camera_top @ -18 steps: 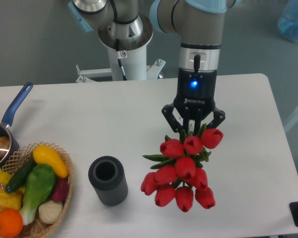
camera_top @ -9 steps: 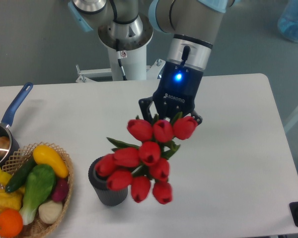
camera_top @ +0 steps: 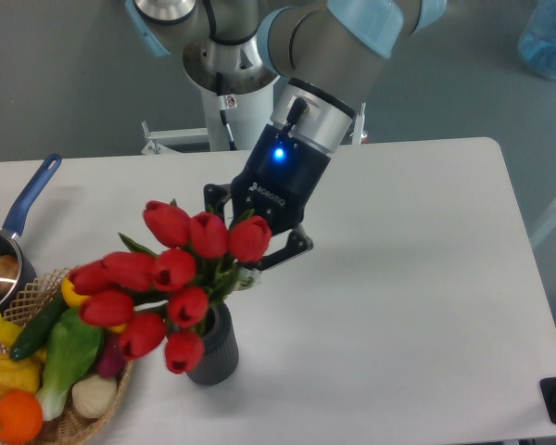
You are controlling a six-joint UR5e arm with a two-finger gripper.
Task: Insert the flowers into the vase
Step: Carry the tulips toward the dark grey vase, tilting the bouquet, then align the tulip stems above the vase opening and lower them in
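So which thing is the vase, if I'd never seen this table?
Start at the wicker basket of fruit and vegetables at the table's front left. Just right of it, under the red flowers in the gripper, stands the vase: the only small dark grey cylinder.

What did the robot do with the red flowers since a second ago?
The tool, shut on the bunch of red tulips with green stems, carried them left from the bare tabletop and tilted, so the blooms now hang over the small dark grey ribbed vase. Whether the stems are inside yet is hidden. The vase, the wicker basket of vegetables and the blue-handled saucepan stayed put.
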